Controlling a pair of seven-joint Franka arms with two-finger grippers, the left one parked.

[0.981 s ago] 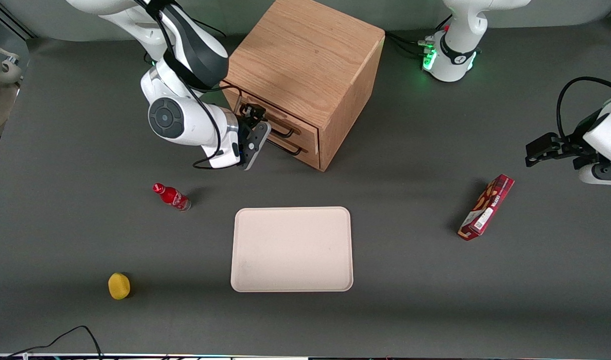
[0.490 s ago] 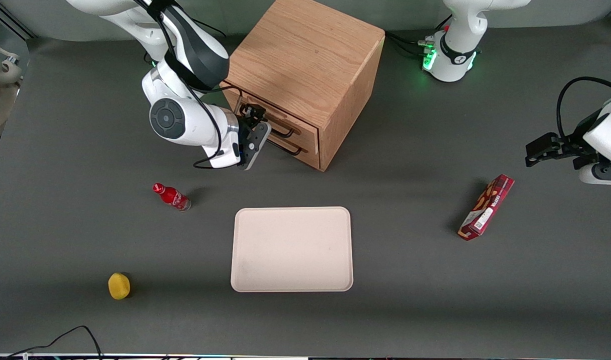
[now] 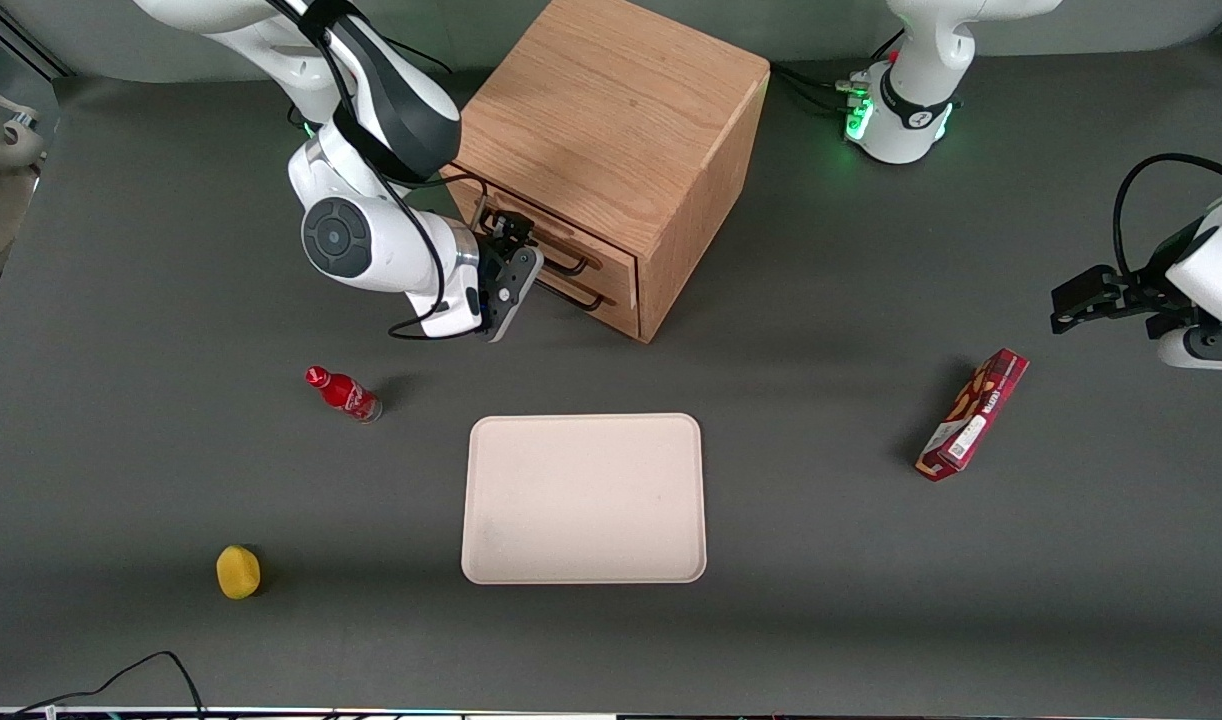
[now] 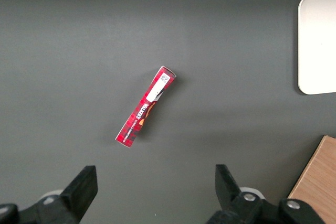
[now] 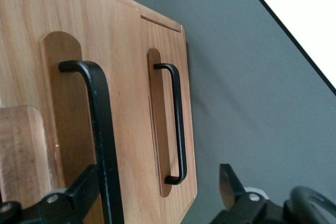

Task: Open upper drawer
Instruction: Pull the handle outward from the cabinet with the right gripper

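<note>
Black and wide open, the gripper (image 5: pixel 156 176) is being held right at the front of the wooden cabinet (image 3: pixel 611 120), and nothing is being squeezed yet. The long black handle (image 5: pixel 102 129) of the upper drawer (image 3: pixel 601 250) is being kept between the two fingers, close to one finger (image 5: pixel 79 192) and well apart from the other. It is likely being held this way so that the bar can be pinched and then pulled straight out.

The upper drawer is being kept shut for now, with its face level with the face of the lower drawer (image 5: pixel 163 45) under it. The lower handle (image 5: pixel 177 124) is being left alone, outside the fingers.

Room for pulling is being given by the bare grey table (image 3: pixel 821 560) in front of the drawers. The red bottle (image 3: pixel 343 392) and the pale tray (image 3: pixel 583 498) are being kept nearer to the front camera, well apart from the drawer's way out. The yellow lump (image 3: pixel 238 572) and the red box (image 3: pixel 972 414) are being left even farther off.
</note>
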